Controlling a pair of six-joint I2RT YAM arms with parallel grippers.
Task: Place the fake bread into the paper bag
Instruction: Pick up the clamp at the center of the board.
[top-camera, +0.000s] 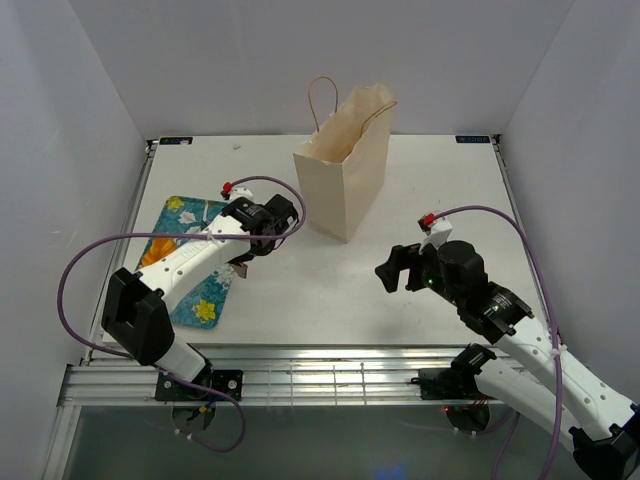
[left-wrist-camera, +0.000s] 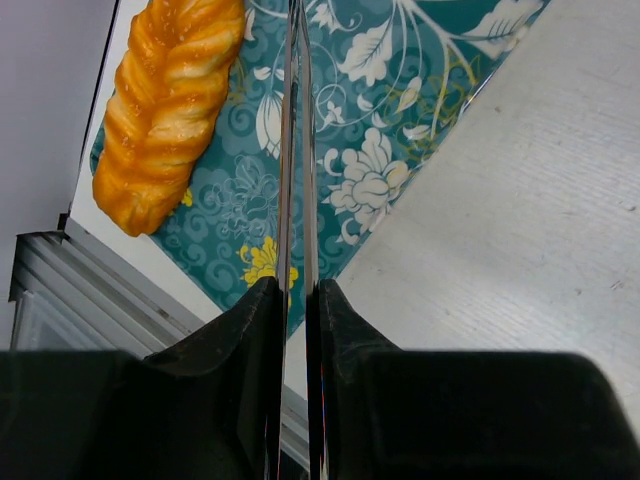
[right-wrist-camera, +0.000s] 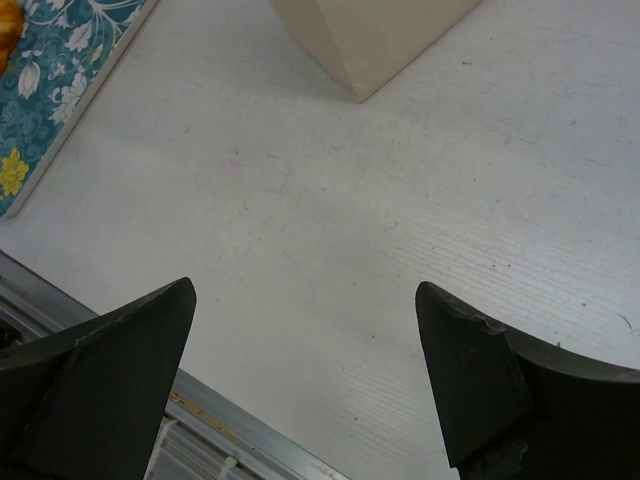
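A braided golden loaf of fake bread (left-wrist-camera: 165, 110) lies on the teal floral tray (left-wrist-camera: 400, 90); in the top view my left arm hides part of it. A sliver of the loaf shows in the right wrist view (right-wrist-camera: 5, 30). The paper bag (top-camera: 345, 175) stands upright and open at the table's middle back, and its base shows in the right wrist view (right-wrist-camera: 370, 40). My left gripper (top-camera: 243, 262) is shut on a thin object above the tray's right edge, to the right of the loaf (left-wrist-camera: 297, 290). My right gripper (top-camera: 395, 270) is open and empty over bare table, right of the bag (right-wrist-camera: 305, 300).
The tray (top-camera: 185, 270) lies at the front left of the white table (top-camera: 440, 200). The metal rail (top-camera: 320, 375) runs along the table's near edge. White walls enclose the back and both sides.
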